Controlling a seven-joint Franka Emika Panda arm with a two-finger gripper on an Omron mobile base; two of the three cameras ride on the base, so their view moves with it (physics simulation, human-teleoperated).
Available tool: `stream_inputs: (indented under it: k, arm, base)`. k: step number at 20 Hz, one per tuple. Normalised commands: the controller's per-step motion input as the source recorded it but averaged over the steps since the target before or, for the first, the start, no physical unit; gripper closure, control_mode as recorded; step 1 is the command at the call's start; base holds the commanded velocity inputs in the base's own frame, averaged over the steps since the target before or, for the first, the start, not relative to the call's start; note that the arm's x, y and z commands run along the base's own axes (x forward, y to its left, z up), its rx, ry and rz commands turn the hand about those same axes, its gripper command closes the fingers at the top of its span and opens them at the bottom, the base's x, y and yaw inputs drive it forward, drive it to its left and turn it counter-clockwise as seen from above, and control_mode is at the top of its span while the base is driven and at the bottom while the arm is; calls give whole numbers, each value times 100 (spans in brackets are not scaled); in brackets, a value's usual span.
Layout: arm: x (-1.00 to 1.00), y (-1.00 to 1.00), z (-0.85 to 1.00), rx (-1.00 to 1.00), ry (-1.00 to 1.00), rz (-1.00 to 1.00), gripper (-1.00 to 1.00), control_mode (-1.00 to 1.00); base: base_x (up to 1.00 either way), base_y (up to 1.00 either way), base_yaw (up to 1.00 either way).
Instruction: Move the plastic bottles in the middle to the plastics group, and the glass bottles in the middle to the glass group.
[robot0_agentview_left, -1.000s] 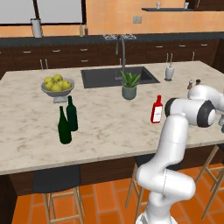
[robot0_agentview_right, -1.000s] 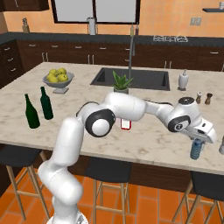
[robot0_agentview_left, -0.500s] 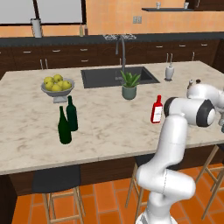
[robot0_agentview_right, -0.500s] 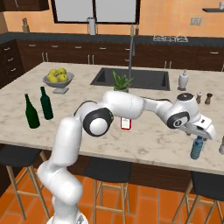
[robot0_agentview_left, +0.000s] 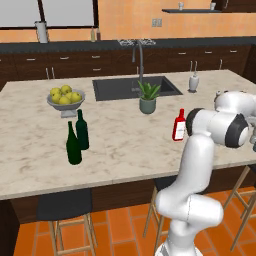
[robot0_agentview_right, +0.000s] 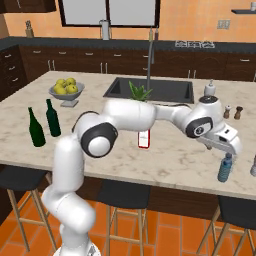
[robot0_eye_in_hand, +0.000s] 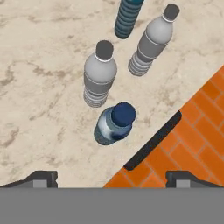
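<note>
The blue-grey plastic bottle (robot0_eye_in_hand: 114, 124) with a dark cap stands upright near the counter's front edge, also seen at the right as the blue-grey bottle (robot0_agentview_right: 225, 169). My gripper (robot0_eye_in_hand: 112, 179) hovers just above it, open, with nothing between its fingers; from the right base it is the gripper (robot0_agentview_right: 227, 151) over the cap. Two pale grey plastic bottles (robot0_eye_in_hand: 99, 74) (robot0_eye_in_hand: 154, 41) and a ribbed teal one (robot0_eye_in_hand: 128, 17) stand close beyond it. The red glass bottle (robot0_agentview_right: 144, 139) (robot0_agentview_left: 179, 125) stands mid-counter. The two dark green wine bottles (robot0_agentview_right: 36, 128) (robot0_agentview_left: 73, 145) stand at the left.
The counter edge (robot0_eye_in_hand: 153, 140) drops to an orange tile floor right beside the blue-grey bottle. A fruit bowl (robot0_agentview_right: 66, 90), a potted plant (robot0_agentview_right: 140, 92), the sink (robot0_agentview_right: 150, 89), a white soap dispenser (robot0_agentview_right: 211, 90) and two shakers (robot0_agentview_right: 233, 111) sit further back.
My hand has lifted slightly and drawn back off the blue-grey bottle, which stays standing in the same spot by the counter edge. Nothing else has moved.
</note>
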Motion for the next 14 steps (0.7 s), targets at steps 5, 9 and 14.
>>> stream_inputs:
  k: [5, 9, 14]
  arm:
    - [-29, 99, 9, 0, 0, 0, -100, -100]
    - [-12, 100, 4, 0, 0, 9, -100, -100]
    - [9, 100, 3, 0, 0, 19, -100, -100]
  base:
    - [0, 0, 0]
    - [0, 0, 0]
    - [0, 0, 0]
